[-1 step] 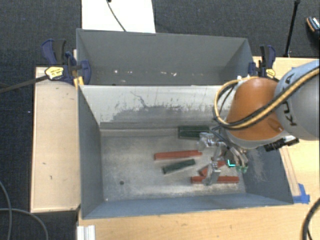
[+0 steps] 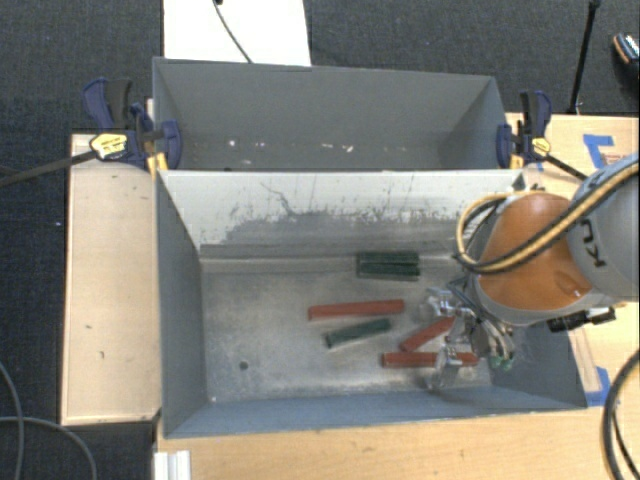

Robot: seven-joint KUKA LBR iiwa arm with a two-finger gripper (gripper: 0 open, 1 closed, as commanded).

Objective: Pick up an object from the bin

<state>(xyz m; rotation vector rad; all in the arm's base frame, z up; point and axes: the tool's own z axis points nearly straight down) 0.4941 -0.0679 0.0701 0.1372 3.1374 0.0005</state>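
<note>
Gripper point(image 2: 452, 346) at lower right of the bin point(image 2: 180, 298), above the right ends of the upper red stick point(image 2: 420, 338) and the lower red stick point(image 2: 405, 360). Whether it is open or closed cannot be told.

Moderately bright, lit evenly from above. Soft shadow on the floor of the grey bin point(image 2: 320, 118) under the arm point(image 2: 608, 218), at the near right corner. Mild sheen on the arm's orange cover point(image 2: 530, 253). Pale scuffs catching light on the sloped far wall.
</note>
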